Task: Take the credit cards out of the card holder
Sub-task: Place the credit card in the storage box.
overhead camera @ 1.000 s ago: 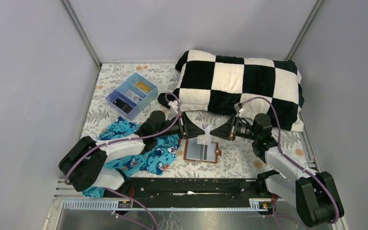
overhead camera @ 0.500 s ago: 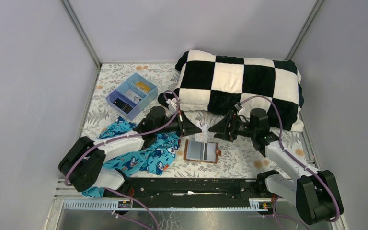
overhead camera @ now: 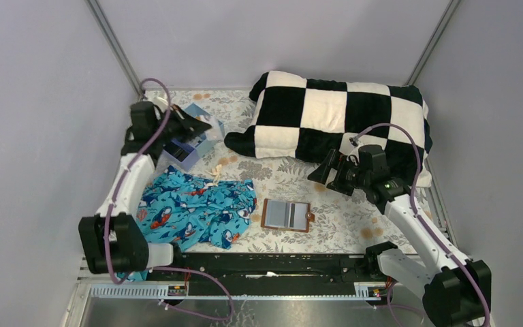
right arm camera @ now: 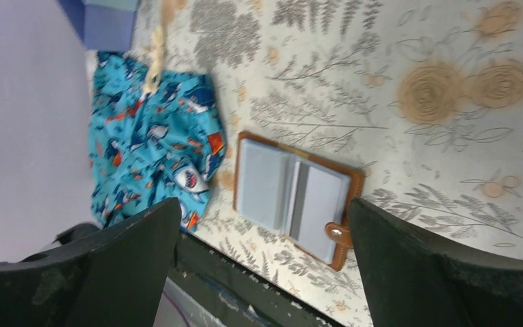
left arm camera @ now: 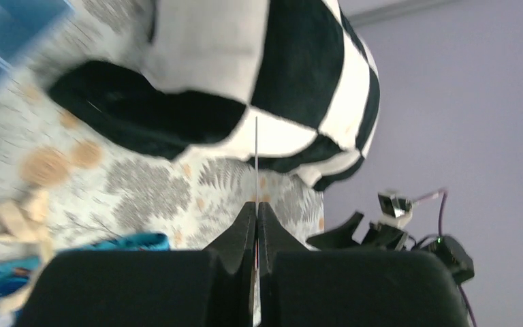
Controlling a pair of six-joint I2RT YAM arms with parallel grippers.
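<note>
The card holder [overhead camera: 287,215] lies open and flat on the floral table, brown-edged with its pale grey inside up; the right wrist view shows the card holder [right arm camera: 293,194] with its snap tab. My left gripper [overhead camera: 201,125] hangs at the back left over the blue tray [overhead camera: 177,153]. The left wrist view shows this gripper [left arm camera: 256,204] shut on a thin credit card [left arm camera: 256,157], seen edge-on and sticking out past the tips. My right gripper [overhead camera: 330,174] hovers right of the holder, above the table. In its wrist view it [right arm camera: 264,204] stands wide open with nothing between its fingers.
A black-and-white checked pillow [overhead camera: 340,119] fills the back right. A blue shark-print cloth [overhead camera: 197,208] lies left of the card holder. The blue tray holds a few small items. Grey walls close the table on three sides.
My left arm has swung from above the card holder to the back left over the blue tray, carrying the card. My right gripper has let go, opened wide and drawn back to the right.
</note>
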